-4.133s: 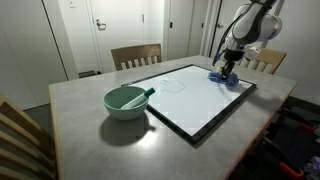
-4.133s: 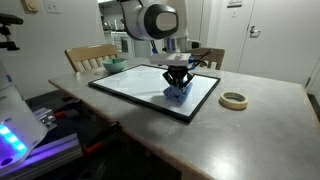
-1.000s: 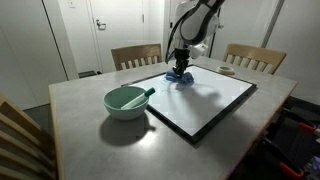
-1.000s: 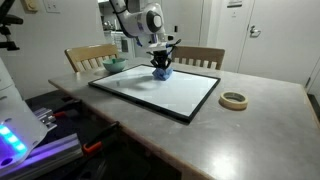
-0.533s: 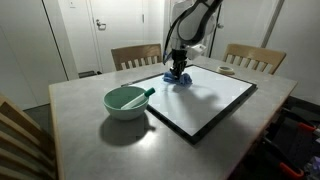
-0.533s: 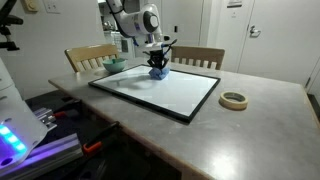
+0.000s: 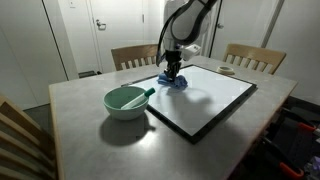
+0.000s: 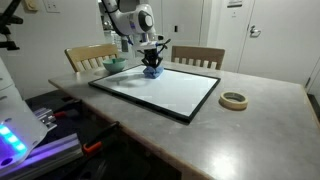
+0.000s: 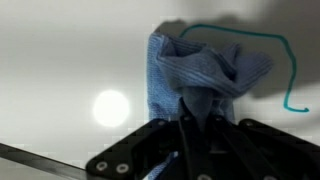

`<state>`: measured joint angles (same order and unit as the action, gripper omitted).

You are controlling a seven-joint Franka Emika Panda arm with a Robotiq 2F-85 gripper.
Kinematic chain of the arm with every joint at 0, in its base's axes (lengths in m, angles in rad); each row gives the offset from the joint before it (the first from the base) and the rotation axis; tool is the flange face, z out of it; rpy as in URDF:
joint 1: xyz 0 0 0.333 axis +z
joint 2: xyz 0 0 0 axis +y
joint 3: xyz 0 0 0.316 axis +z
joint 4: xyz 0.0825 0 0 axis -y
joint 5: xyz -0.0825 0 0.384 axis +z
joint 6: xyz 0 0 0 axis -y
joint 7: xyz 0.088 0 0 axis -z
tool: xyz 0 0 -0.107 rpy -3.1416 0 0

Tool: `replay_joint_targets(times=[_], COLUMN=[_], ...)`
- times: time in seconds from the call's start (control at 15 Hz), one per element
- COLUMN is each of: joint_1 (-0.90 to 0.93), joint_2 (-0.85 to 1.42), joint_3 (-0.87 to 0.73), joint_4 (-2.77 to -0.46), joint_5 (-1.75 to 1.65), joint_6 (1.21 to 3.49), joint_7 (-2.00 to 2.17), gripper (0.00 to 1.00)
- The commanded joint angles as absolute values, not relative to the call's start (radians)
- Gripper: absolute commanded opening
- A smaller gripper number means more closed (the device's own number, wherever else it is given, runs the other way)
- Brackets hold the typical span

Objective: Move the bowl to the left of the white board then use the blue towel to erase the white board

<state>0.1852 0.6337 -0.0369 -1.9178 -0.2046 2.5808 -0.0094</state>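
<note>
My gripper (image 9: 200,112) is closed on the blue towel (image 9: 195,70). In the wrist view the cloth rises bunched and creased from between my fingers, and its lower part is hidden behind them. I point down and press the towel against the white board (image 7: 215,97).

In both exterior views the gripper (image 7: 173,72) (image 8: 151,64) stands over the towel (image 7: 175,83) (image 8: 152,72). The cloth lies inside the black frame, close to the board edge that faces the two wooden chairs (image 7: 136,55). It sits in the part of the board (image 8: 170,92) nearer the bowl.

In the wrist view a thin teal drawn line (image 9: 285,60) runs along the top of the towel and bends down beside it. A round spot of reflected light (image 9: 110,107) shows on the bare white surface beside the cloth.

The bowl (image 7: 124,102) (image 8: 115,64) stands on the table (image 7: 90,135), off the board and just beside its edge. The pale green utensil (image 7: 147,94) pokes over the rim toward the frame. A roll of tape (image 8: 234,100) lies on the table past the opposite edge of the board, well apart from the bowl.
</note>
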Motion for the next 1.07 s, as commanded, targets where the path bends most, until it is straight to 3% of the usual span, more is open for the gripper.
replay_joint_targets(times=[0.0,1.0], joint_1=[0.199,0.249], joint_2=[0.692,0.686], joint_3=[-0.004,0.032], joint_4=[-1.868,-1.818], joint_5=[-0.207,-0.209], joint_6=[2.522,2.441], joint_7=[0.002,0.039], gripper=[0.02,0.02])
